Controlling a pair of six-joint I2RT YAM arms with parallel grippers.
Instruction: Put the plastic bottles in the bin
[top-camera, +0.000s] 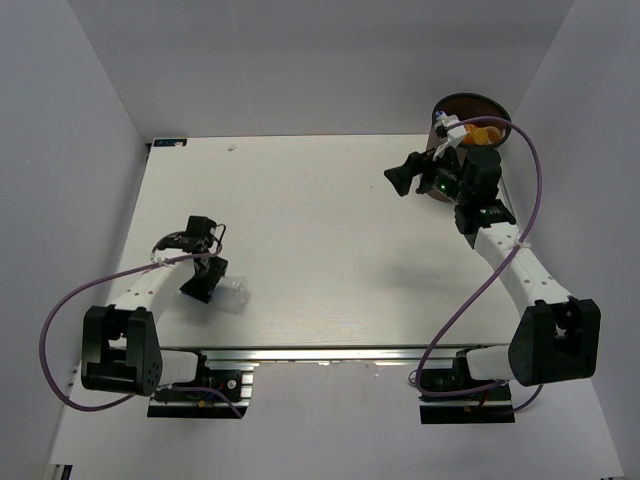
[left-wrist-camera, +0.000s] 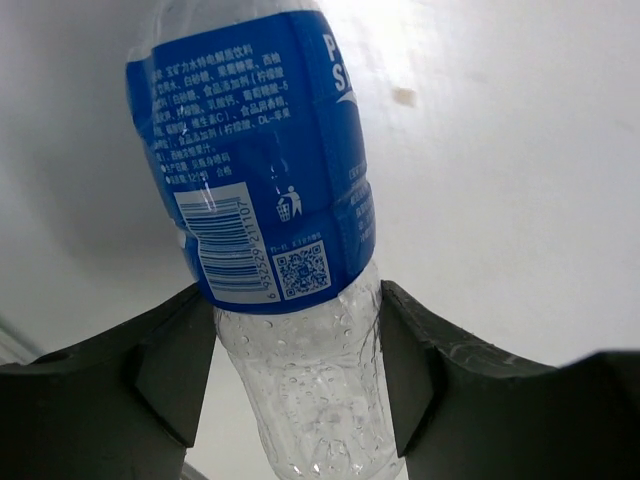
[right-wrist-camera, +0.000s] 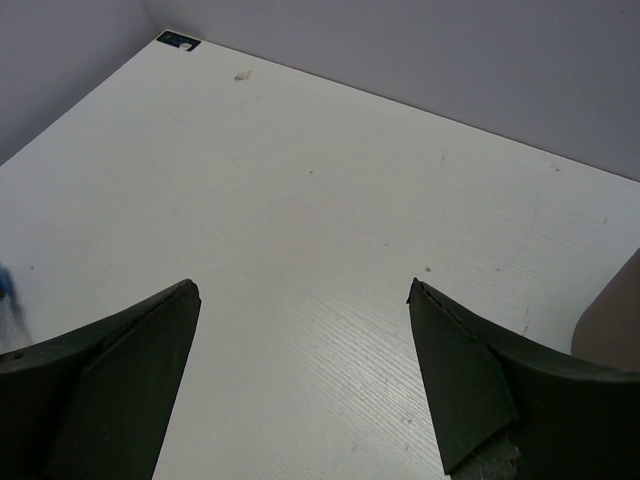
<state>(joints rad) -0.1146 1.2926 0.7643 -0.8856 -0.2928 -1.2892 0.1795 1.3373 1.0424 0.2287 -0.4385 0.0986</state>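
- Left gripper pinches the blue-label bottle by its clear body, near left on the table.
- Right gripper hangs spread and empty, just beside the bin, far right.
- An orange bottle lies inside the bin.

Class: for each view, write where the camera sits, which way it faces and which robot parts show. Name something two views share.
Top external: above and behind the bases, looking down on the table toward the bin; left arm, right arm show.
Left wrist: on its arm, facing the blue-label bottle gripped between the left fingers.
Right wrist: on its arm, facing across the table; right fingers spread.
Shared: top and left wrist both show that bottle.
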